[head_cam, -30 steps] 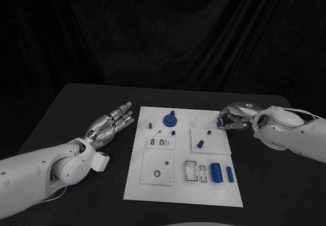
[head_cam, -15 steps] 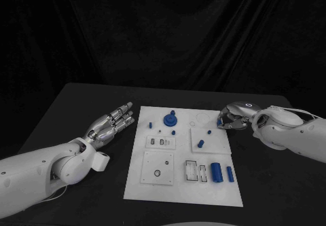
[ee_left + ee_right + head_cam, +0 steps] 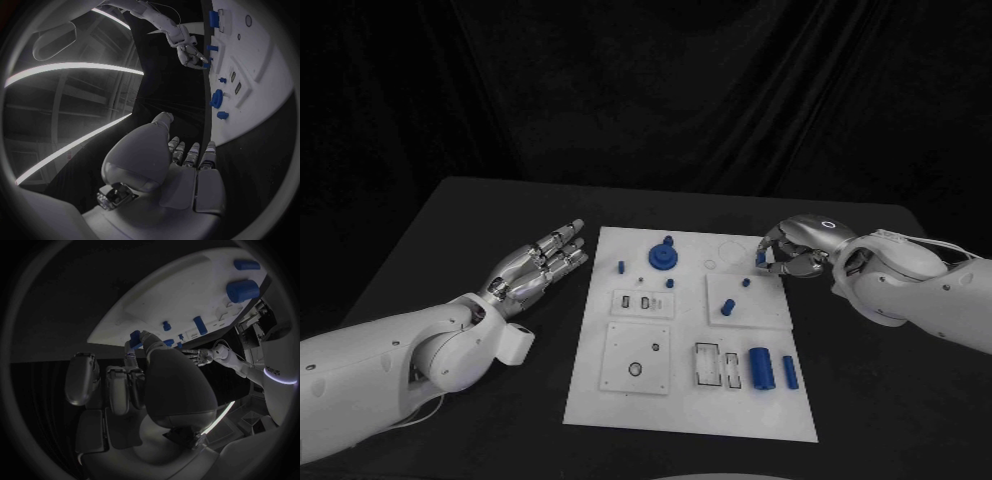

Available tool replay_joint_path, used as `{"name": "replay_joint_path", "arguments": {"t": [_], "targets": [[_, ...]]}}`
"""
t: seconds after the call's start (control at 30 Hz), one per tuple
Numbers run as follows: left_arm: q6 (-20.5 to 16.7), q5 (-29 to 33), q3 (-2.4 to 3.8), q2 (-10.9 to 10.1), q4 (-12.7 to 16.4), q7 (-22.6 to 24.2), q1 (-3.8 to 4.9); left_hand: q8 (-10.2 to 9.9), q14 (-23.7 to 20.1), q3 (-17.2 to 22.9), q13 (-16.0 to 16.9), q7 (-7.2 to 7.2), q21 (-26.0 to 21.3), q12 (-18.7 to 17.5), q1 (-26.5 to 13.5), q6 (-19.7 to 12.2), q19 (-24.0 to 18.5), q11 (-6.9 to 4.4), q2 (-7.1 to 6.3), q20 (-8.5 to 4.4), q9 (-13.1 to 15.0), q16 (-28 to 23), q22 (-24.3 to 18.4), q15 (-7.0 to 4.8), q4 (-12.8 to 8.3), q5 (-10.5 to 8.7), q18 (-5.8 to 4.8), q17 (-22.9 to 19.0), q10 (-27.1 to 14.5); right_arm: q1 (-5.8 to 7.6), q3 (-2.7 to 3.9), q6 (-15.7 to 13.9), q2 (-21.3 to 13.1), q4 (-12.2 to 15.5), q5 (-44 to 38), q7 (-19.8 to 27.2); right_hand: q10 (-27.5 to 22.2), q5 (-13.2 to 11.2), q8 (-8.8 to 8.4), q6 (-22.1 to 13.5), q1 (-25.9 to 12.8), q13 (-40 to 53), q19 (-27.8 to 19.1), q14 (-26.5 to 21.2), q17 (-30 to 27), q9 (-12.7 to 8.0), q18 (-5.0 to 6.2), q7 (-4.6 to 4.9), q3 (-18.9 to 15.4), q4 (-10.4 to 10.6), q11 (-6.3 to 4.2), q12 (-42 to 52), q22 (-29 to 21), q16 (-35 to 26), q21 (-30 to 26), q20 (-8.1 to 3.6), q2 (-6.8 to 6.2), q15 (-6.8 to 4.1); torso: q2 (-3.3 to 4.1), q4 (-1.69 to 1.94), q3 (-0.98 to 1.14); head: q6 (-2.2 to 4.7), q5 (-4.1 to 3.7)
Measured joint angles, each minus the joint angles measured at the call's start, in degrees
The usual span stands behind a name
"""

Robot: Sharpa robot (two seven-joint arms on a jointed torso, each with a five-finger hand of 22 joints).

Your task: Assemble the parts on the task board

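Near edge of the board (image 3: 687, 415): two blue cylinders (image 3: 760, 367) lie side by side at its right. Left hand (image 3: 540, 262) hovers above the desk (image 3: 473, 215) just left of the board, fingers straight and spread, holding nothing. Far right corner: right hand (image 3: 790, 253) pinches a small blue part (image 3: 763, 257) above the board's edge.

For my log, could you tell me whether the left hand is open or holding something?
Open: the left hand hovers beside the task board, fingers straight, holding nothing.
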Motion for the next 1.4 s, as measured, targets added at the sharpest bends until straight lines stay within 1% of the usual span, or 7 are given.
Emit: {"name": "replay_joint_path", "arguments": {"t": [0.2, 0.37, 0.5, 0.87, 1.23, 1.33, 1.4], "targets": [[0.0, 0.0, 0.0, -0.06, 0.0, -0.08, -0.02, 0.0, 0.0, 0.0, 0.01, 0.0, 0.0, 0.0, 0.0, 0.0, 0.0, 0.0, 0.0, 0.0, 0.0, 0.0, 0.0, 0.0, 0.0, 0.0, 0.01, 0.01, 0.0, 2.04, 0.11, -1.6, 0.71, 5.73, 1.18, -0.04, 0.0, 0.63, 0.0, 0.19, 0.0, 0.0, 0.0, 0.0, 0.0, 0.0, 0.0, 0.19, -0.07, -0.07, 0.0, 0.0, 0.0, 0.0, 0.55, 0.0, 0.0, 0.0, -0.01, -0.01, 0.0, -0.17, 0.22], [0.0, 0.0, 0.0, -0.04, -0.14, -0.17, -0.03, 0.0, 0.0, 0.01, 0.01, 0.0, 0.0, 0.0, 0.0, 0.0, 0.0, 0.0, 0.0, 0.0, 0.0, 0.0, -0.01, 0.0, -0.01, 0.0, 0.0, 0.02, 0.0, 2.56, 0.09, -1.77, 3.41, 8.84, 1.79, -0.23, 0.0, 1.05, 0.0, 0.29, -0.01, 0.0, 0.0, 0.0, 0.0, 0.0, 0.0, 0.29, -0.08, -0.07, 0.01, 0.0, -0.01, 0.0, 0.56, 0.0, -0.01, 0.0, -0.01, -0.01, 0.01, -0.5, -0.05], [0.0, 0.0, 0.0, 0.11, -0.23, -0.22, -0.03, 0.0, 0.0, 0.16, 0.02, 0.0, 0.0, 0.0, 0.0, 0.0, 0.0, 0.17, 0.0, 0.0, 0.0, 0.0, -0.01, 0.0, -0.16, 0.0, 0.0, 0.02, 0.18, 2.59, 0.08, -1.24, 6.75, 9.57, 2.02, -0.7, 0.0, 1.1, 0.0, 0.28, -0.2, 0.0, 0.0, 0.0, 0.0, 0.0, 0.0, 0.29, -0.14, -0.13, 0.01, 0.0, -0.01, 0.0, 0.56, 0.0, -0.2, 0.0, -0.01, 0.07, 0.0, -0.65, -0.25], [0.12, 0.0, 0.0, 0.58, -0.48, -0.33, -0.03, 0.0, 0.0, 0.16, 0.03, 0.0, 0.0, 0.0, 0.0, 0.0, 0.0, 0.19, 0.0, 0.0, 0.0, 0.0, -0.01, 0.0, -0.16, 0.0, 0.0, -0.01, 0.2, -0.52, 0.05, 2.34, 14.51, 7.16, 0.46, -2.38, -0.21, 2.79, 0.0, 0.61, -0.51, 0.03, 0.0, 0.0, 0.0, 0.0, 0.0, 0.61, -0.06, -0.55, 0.23, 0.0, -0.01, 0.0, -0.06, 0.01, -0.52, 0.01, 0.02, 0.04, -0.07, -0.68, -0.24], [0.3, 0.0, 0.0, 0.85, -0.53, -0.4, -0.04, 0.0, 0.0, 0.16, 0.04, 0.0, 0.0, 0.0, 0.01, 0.0, 0.0, 0.21, -0.01, 0.0, 0.0, 0.0, -0.01, -0.01, -0.16, 0.0, 0.0, -0.02, 0.17, -2.28, 0.29, 4.82, 17.34, 4.93, -2.18, -3.89, -0.01, 2.79, 0.43, 0.61, -0.85, 0.04, 0.0, 0.0, 0.0, 0.0, 0.0, 0.61, -0.22, -0.71, 0.44, 0.0, -0.02, 0.0, -0.61, 0.01, -0.89, 0.01, 0.01, 0.05, -0.01, -0.97, -0.25], [0.36, 0.0, 0.0, 0.89, -0.57, -0.41, -0.04, 0.0, 0.0, 0.16, 0.04, 0.0, 0.0, 0.0, 0.0, 0.0, 0.0, 0.4, -0.01, 0.0, -0.01, 0.0, 0.04, -0.01, -0.16, 0.0, 0.0, -0.02, -0.02, -2.42, 0.38, 4.94, 17.6, 4.7, -2.54, -4.09, -0.22, 2.8, 0.43, 0.6, -1.3, 0.03, 0.0, 0.15, 0.0, 3.6, 0.0, 0.6, -0.22, -0.71, 0.65, 0.0, -0.02, 0.0, -0.61, 0.01, -1.34, 0.17, 0.01, 0.06, 0.03, -1.05, -0.19], [0.4, 0.0, 0.0, 0.91, -0.58, -0.42, -0.04, 0.0, 0.0, 0.16, 0.04, 0.0, 0.0, 0.0, 0.01, 0.0, 0.0, 0.4, -0.01, 0.0, -0.01, 0.0, 0.04, -0.01, -0.16, 0.0, 0.0, -0.02, -0.02, -2.44, 0.42, 4.96, 17.71, 4.6, -2.71, -4.19, -0.02, 2.79, 0.43, 0.6, -1.3, 0.03, 0.0, 0.15, 0.0, 4.05, 0.0, 0.6, -0.22, -0.71, 0.84, 0.0, -0.02, 0.0, -0.61, 0.01, -1.34, 0.17, 0.01, 0.1, 0.04, -1.08, -0.3]]}}
